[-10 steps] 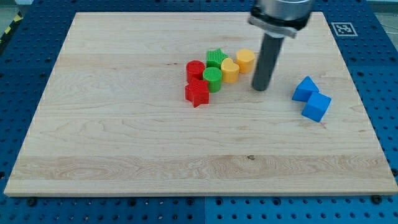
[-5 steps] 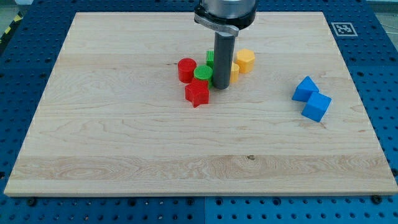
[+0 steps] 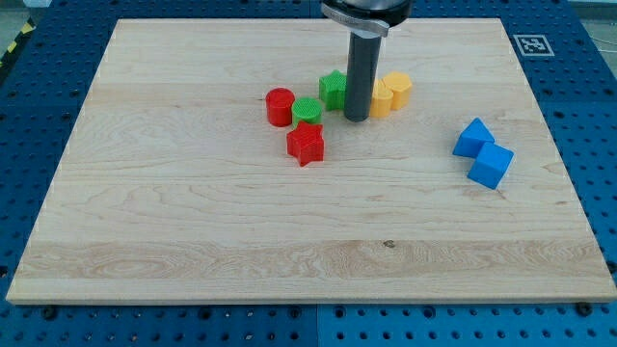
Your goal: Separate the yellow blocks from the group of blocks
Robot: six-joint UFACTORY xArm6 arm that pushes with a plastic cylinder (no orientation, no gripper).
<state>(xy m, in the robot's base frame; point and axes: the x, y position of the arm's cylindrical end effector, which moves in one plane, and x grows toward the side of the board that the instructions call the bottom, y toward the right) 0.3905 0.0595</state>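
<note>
Yellow blocks [image 3: 390,93] right of my tip [image 3: 356,119].

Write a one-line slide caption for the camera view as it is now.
My tip stands between the green star and two yellow blocks, red blocks at the view's left, blue blocks apart on the right.

1 camera covers the scene, set above and in front of the wooden board [image 3: 193,241], looking down at a slant toward the view's top. The board's far edge appears narrower than its near edge, so the lens sits on the near side. It stands back enough to take in nearly the whole board, with the blue perforated table [image 3: 578,318] showing along all 4 sides. A fiducial tag [image 3: 532,44] sits at the board's top-right corner. The rod enters from the view's top; its mount is cut off by the frame. No 2nd view exists to overlap with.
</note>
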